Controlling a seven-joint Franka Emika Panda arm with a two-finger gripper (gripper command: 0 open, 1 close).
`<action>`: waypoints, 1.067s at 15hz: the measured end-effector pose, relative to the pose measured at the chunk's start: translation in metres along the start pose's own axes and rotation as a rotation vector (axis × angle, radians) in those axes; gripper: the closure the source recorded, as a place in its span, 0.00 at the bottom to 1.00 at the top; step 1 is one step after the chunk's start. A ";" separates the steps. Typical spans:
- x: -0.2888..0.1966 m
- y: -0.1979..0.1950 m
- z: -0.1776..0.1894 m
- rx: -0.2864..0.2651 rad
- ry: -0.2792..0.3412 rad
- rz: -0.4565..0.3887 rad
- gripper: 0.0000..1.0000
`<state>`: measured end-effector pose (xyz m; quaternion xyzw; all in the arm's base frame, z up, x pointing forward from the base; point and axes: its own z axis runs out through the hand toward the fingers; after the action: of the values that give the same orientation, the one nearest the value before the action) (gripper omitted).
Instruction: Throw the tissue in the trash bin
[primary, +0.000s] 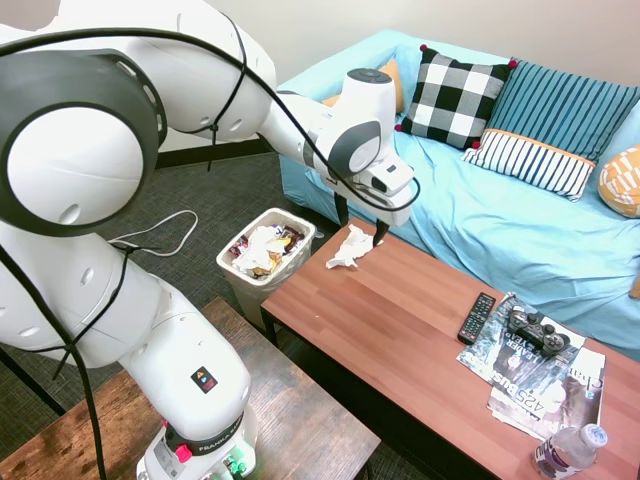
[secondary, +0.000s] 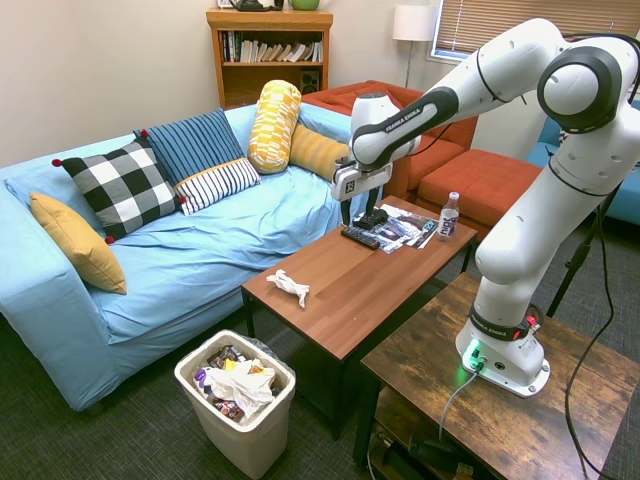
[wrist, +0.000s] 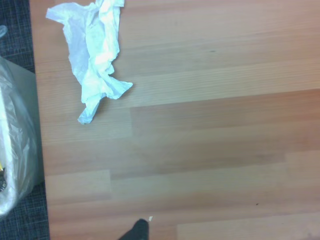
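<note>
In the first exterior view the water bottle (primary: 569, 451) stands nearest, at the near right corner of the coffee table (primary: 400, 330), beside magazines (primary: 540, 375) bearing a game controller (primary: 537, 330) and a remote (primary: 477, 318). The gripper (primary: 360, 226) hangs above the far left end, fingers spread and empty, with the tissue (primary: 347, 248) below and off to one side of them. The trash bin (primary: 265, 257) stands on the floor just left of the table. In the second exterior view the bin (secondary: 236, 401) is nearest; the tissue (secondary: 288, 286) lies near the table's end, the gripper (secondary: 360, 212) raised over the table further along. The wrist view shows the crumpled tissue (wrist: 95, 55) on the wood, the bin's liner (wrist: 17, 145) beside the table edge.
</note>
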<state>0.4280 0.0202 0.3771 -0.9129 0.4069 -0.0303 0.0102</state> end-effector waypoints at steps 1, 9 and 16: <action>0.000 -0.001 0.000 0.002 -0.001 0.002 0.00; -0.008 -0.078 0.089 0.065 0.009 -0.070 0.00; 0.008 -0.183 0.224 -0.013 -0.018 -0.084 0.00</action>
<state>0.5835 0.1348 0.1621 -0.9295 0.3681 -0.0197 0.0066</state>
